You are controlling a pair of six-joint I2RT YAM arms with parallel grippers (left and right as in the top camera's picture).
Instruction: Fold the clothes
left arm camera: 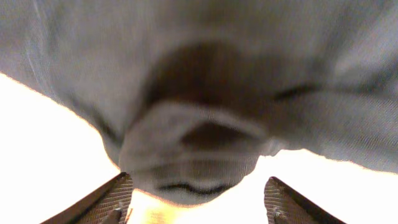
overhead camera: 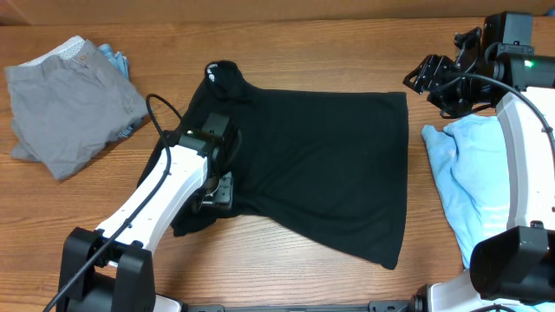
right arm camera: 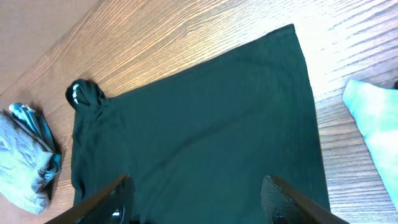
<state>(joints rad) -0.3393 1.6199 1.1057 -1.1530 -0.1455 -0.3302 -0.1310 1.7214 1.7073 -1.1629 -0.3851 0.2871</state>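
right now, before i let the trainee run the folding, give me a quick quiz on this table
1. True or false: the grey garment lies bunched on the robot's left, apart from the black T-shirt.
2. Which garment lies on the table at the right arm's side? A. light-blue tee B. striped towel C. red sweater
3. Fill in: the jaws of the left gripper and of the right gripper both stand ___.
Key: 1 true; 2 A; 3 open.
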